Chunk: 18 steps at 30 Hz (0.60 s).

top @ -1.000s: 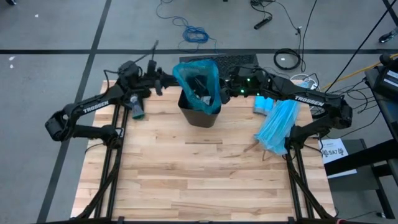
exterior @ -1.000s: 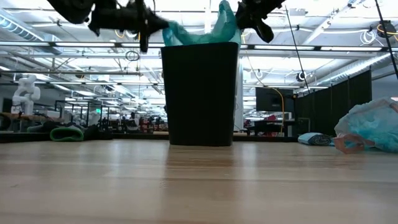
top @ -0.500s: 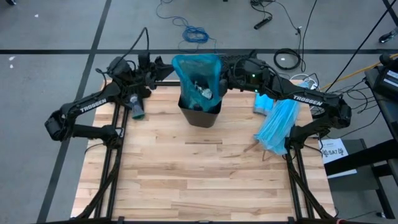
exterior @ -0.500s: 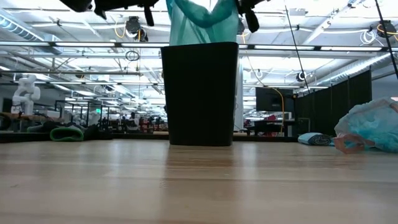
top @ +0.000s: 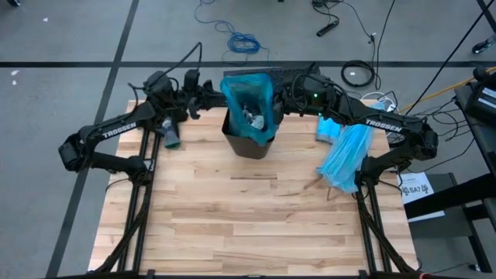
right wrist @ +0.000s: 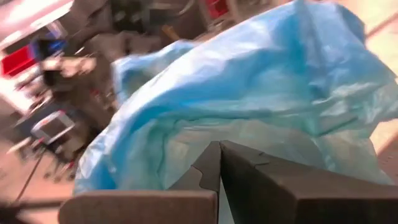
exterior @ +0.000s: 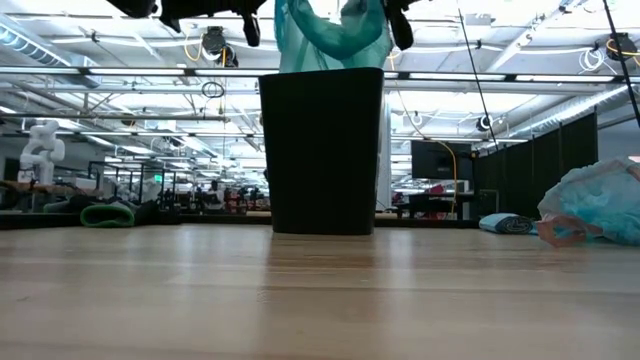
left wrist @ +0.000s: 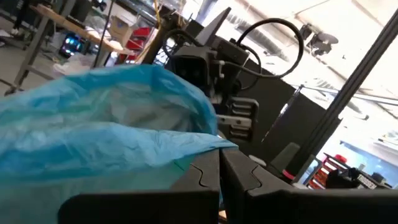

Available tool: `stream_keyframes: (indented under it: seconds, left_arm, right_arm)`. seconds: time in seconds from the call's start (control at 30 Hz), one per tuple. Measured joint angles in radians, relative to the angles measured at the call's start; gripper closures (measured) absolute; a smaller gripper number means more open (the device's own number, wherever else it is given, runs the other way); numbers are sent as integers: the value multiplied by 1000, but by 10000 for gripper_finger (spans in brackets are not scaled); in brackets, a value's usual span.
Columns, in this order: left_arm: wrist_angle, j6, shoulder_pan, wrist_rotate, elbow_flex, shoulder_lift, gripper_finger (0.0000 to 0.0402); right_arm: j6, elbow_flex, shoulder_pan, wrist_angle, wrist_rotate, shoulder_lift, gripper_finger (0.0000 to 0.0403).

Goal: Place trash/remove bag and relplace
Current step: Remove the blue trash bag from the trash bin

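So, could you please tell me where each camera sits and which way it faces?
High: overhead, straight down on the table; both arms, bin, bag.
Low: table height, level across to the room; bin, bag, grippers at the top edge.
Left wrist: on the left arm, past the shut left gripper onto the bag; right arm beyond.
Right wrist: on the right arm, past the shut right gripper onto the bag.
Shared: every view shows the bag.
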Motion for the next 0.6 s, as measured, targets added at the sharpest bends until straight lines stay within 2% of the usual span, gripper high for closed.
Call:
stream_keyframes:
  seconds: [0.13,0.23,0.37,0.6]
  left_arm:
    - [8,0,-13,0,0,4,401]
    - [8,0,-18,0,0,4,401]
    - [8,0,-20,0,0,4,402]
    - [10,-1,-26,-1,0,4,402]
  right_arm:
    - [-13,0,-1,-1,-83,0,386]
    - [-6,0,0,-5,-92,1,362]
    - [14,0,17,3,-92,24,316]
    - [-10,0,47,159,-94,90,232]
